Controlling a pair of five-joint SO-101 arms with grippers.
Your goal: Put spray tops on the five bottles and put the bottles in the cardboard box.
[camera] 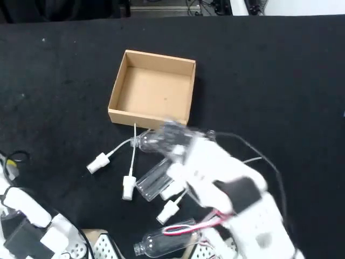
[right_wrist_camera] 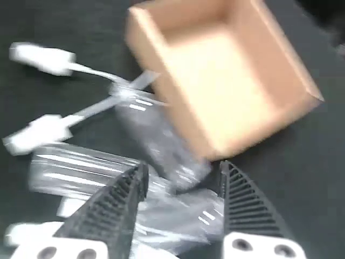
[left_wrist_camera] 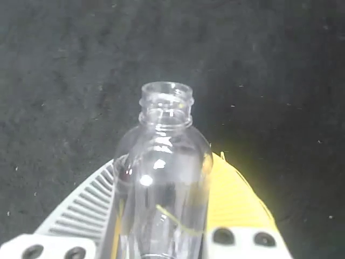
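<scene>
Bottles (camera: 155,179): 3 clear ones are seen lying uncapped in a loose pile below the box. A held bottle (left_wrist_camera: 165,118) is pinched in the left gripper (left_wrist_camera: 164,170), with its open neck pointed away from the wrist.
Spray tops (camera: 128,186): 4 white ones are scattered among the bottles, with their dip tubes trailing.
Cardboard box (camera: 148,120): it is set open side up just behind the pile, and no bottle is seen inside it.
Right gripper (right_wrist_camera: 178,183): its jaws are spread above the nearest bottle (right_wrist_camera: 161,140), which lies just beside the box wall.
Handling: the bottles are judged light, thin-walled and slick. They are likely to be dented by a hard squeeze and easily set rolling.
Hold: the mid-body is suggested, so that the neck is left free for a top.
Surface: a black cloth table (camera: 280,81) is used, and rolling is probably damped by it.
Room: cables and dark equipment are seen past the far edge.
</scene>
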